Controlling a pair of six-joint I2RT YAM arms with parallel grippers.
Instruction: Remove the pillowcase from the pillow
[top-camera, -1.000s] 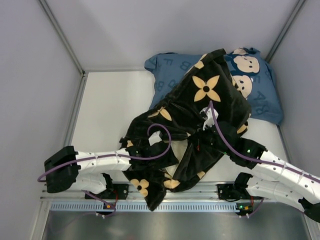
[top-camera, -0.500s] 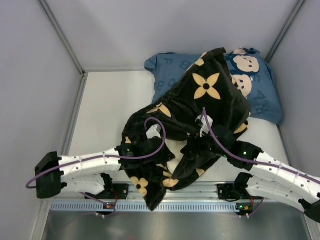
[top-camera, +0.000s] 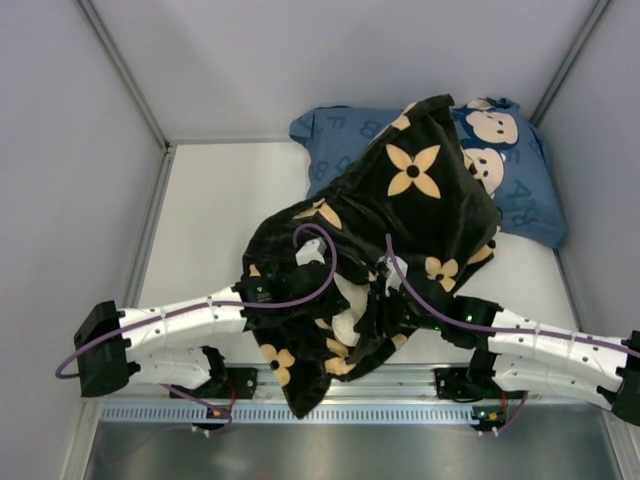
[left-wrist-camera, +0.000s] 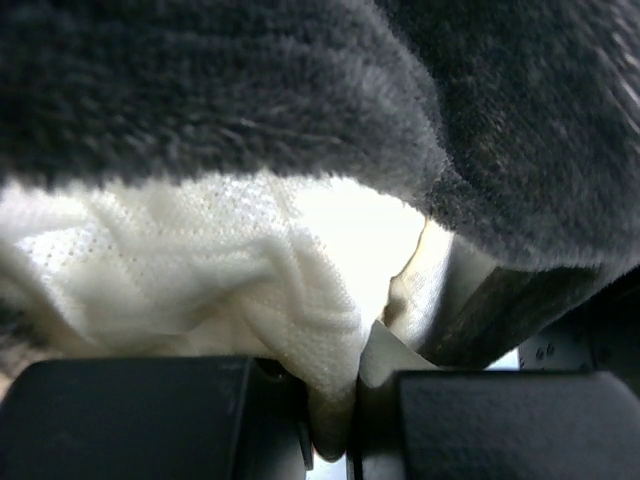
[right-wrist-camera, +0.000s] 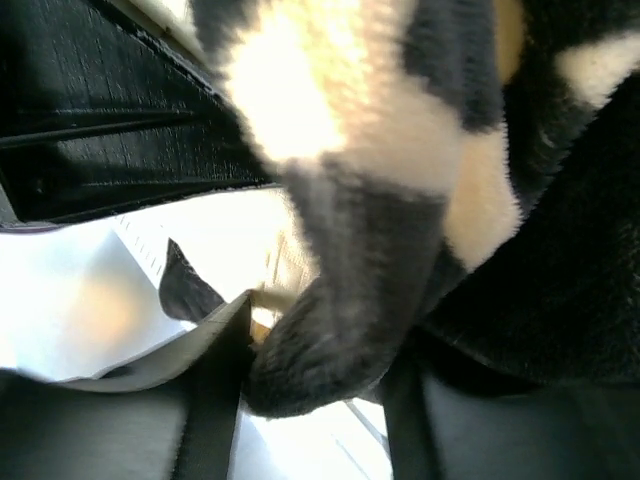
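left gripper (left-wrist-camera: 335, 405) gripped pillow (left-wrist-camera: 190, 250), right gripper (right-wrist-camera: 310, 390) was closing on pillowcase (right-wrist-camera: 520, 300); steady opposing pulls toward 8 and 4 o'clock looked best.

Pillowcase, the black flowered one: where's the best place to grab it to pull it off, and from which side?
Probably the bunched hem at the mouth of the pillowcase, beside the exposed pillow, coming from the near right. It opens toward the near side there, and the thick folds suit a pinch. The right gripper is closing on one.
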